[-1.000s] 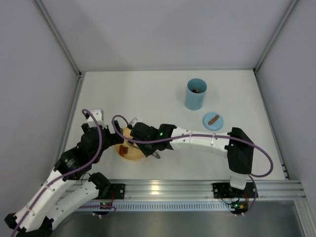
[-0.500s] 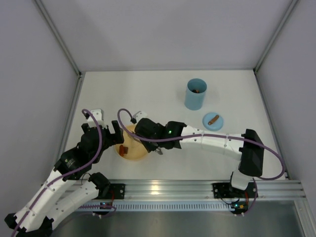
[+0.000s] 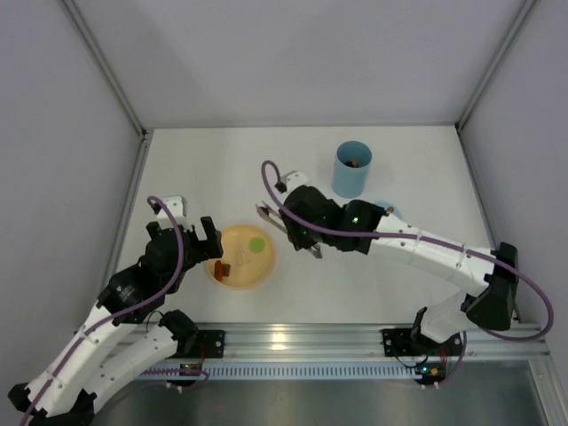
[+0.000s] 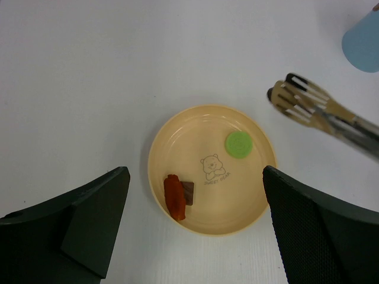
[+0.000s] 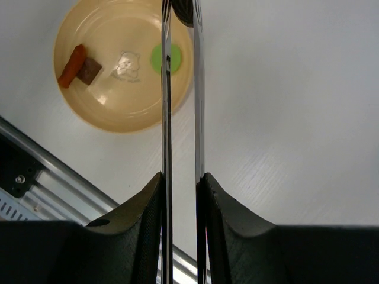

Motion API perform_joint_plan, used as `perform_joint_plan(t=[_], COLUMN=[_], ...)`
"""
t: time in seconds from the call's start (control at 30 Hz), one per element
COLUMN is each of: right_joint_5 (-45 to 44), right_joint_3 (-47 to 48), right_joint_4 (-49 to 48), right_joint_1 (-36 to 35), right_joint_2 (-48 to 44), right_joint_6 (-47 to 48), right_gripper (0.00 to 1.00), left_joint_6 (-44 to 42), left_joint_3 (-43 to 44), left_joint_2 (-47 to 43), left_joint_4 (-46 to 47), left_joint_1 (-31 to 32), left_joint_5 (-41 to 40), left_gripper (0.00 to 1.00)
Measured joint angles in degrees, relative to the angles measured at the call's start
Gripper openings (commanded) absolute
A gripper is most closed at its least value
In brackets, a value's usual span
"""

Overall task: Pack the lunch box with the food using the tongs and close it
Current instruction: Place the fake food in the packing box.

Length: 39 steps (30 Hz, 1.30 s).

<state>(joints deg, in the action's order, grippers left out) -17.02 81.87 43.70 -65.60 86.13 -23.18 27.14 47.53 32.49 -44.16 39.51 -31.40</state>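
From above, one light blue lunch box (image 3: 352, 169) stands upright and open at the far right of the white bench (image 3: 213, 169), with one brown piece of food showing inside it. A sliver of its blue lid (image 3: 385, 206) peeks out from under the right arm just in front of it. One yellow-orange plate (image 3: 241, 266) lies near the left arm and carries three pieces of food: a green disc (image 3: 257, 243), an orange-red piece (image 3: 216, 266) and a brown piece (image 3: 225, 269) touching it. The right tool (image 3: 298, 232) is clenched on the one pair of tongs (image 3: 266, 214), which sits between plate and lunch box, above the bench. The left tool (image 3: 199, 238) hangs released and empty by the plate's left rim. Pale grey walls (image 3: 293, 53) close in three sides, and an aluminium rail (image 3: 293, 339) runs along the near edge. In the left wrist view, both fingers stand wide apart over the plate, with the same three pieces on it; the tongs' tips are off its upper right rim, and the lunch box is at the corner. In the right wrist view, the two fingers press the tongs' two slim arms nearly parallel; the tips reach past the plate's rim beside the green disc, and something dark sits between them, too cropped to name.
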Motion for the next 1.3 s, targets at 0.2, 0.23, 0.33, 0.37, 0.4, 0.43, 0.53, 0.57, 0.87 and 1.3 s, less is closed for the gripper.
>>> perform_joint_plan(t=[0.2,0.23,0.33,0.37,0.4,0.43,0.53,0.57,0.87,1.3], right_joint_5=[-0.8,-1.1,-2.0,-2.2,-2.5,-2.7,-2.7,-2.7,-2.2,-0.7], right_joint_3=[-0.5,-0.5,-0.4,-0.3,-0.1,0.0,0.3,0.5,2.4,2.1], right_joint_4=[2.4,2.8,4.1,4.6,5.1,5.3,5.7,5.7,5.6,5.6], right_joint_1=[11.6,13.2,18.9,20.7,22.4,24.3,28.8,29.8,36.0,37.5], right_joint_2=[-8.4,-9.5,-12.2,-12.6,-12.9,-12.9,-12.9,-12.9,-11.2,-9.9], right_joint_6=[0.7,0.9,1.6,1.9,2.1,2.4,3.0,3.1,4.2,5.2], right_gripper=[0.23,0.23,0.24,0.24,0.25,0.25,0.25,0.25,0.26,0.37], left_joint_6=[0.0,0.0,0.0,0.0,0.0,0.0,0.0,0.0,0.0,0.0], left_joint_3=[0.0,0.0,0.0,0.0,0.0,0.0,0.0,0.0,0.0,0.0], left_joint_2=[0.0,0.0,0.0,0.0,0.0,0.0,0.0,0.0,0.0,0.0], left_joint_4=[0.0,0.0,0.0,0.0,0.0,0.0,0.0,0.0,0.0,0.0], left_joint_1=[0.0,0.0,0.0,0.0,0.0,0.0,0.0,0.0,0.0,0.1], left_joint_5=[0.0,0.0,0.0,0.0,0.0,0.0,0.0,0.0,0.0,0.0], left_gripper=[0.99,0.99,0.99,0.99,0.99,0.99,0.99,0.99,0.99,0.99])
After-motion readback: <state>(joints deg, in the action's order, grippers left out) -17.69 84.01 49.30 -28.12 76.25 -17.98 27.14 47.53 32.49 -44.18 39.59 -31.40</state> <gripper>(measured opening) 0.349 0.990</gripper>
